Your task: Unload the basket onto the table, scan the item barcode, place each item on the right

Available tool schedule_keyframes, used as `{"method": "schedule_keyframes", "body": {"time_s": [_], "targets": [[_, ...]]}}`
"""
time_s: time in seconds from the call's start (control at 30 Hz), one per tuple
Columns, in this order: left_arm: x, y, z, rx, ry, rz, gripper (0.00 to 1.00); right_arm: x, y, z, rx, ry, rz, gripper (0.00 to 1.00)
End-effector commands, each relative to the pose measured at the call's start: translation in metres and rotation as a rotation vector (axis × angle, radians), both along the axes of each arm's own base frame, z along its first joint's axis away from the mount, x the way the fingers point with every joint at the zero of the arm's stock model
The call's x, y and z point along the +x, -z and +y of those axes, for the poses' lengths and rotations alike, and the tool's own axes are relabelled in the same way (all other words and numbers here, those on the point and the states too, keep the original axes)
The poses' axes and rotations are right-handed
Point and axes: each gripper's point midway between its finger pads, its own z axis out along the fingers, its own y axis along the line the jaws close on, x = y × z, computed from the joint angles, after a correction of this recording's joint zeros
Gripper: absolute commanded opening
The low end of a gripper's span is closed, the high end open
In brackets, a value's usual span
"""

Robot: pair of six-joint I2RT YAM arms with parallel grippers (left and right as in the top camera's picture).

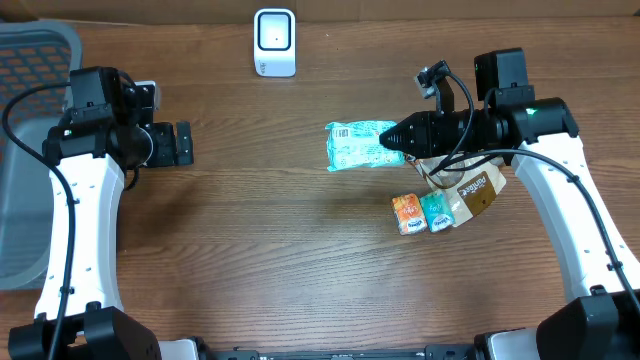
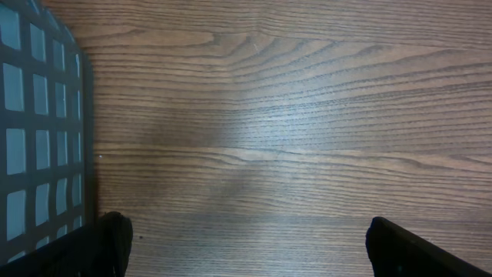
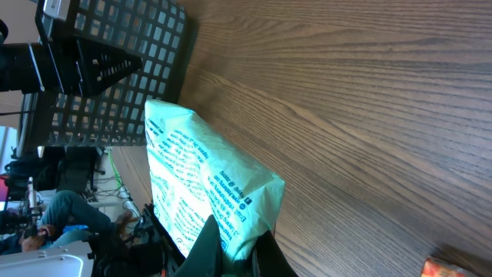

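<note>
1. Brown wooden table (image 1: pixel 300 260) carries everything; one white scanner (image 1: pixel 274 42) stands at its far edge.
2. Right gripper (image 1: pixel 400 140) pinches tight one end of the green packet (image 1: pixel 352 146), held over the table between scanner and loose packets (image 1: pixel 436 210).
3. Left gripper (image 1: pixel 184 143) is spread wide and empty, beside the grey basket (image 1: pixel 30 150).
4. Soft packet may sag or slip from this thin edge grip, so the barcode (image 1: pixel 345 131) would miss the scanner.
5. Count: one scanner, one basket, one held packet, three loose packets, perhaps more hidden under the right arm (image 1: pixel 545 170).
</note>
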Motion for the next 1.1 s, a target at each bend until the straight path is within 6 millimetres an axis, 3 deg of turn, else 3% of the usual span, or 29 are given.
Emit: {"method": "schedule_keyframes", "body": {"time_s": [0.0, 1.07], "targets": [[0.0021, -0.0030, -0.0026, 0.000, 0.031, -0.011, 0.99, -0.0045, -0.0128, 0.0028, 0.032, -0.020, -0.030, 0.04], [0.0021, -0.0030, -0.0026, 0.000, 0.031, -0.011, 1.00, -0.0072, -0.0187, 0.0073, 0.077, -0.026, -0.008, 0.04]]}}
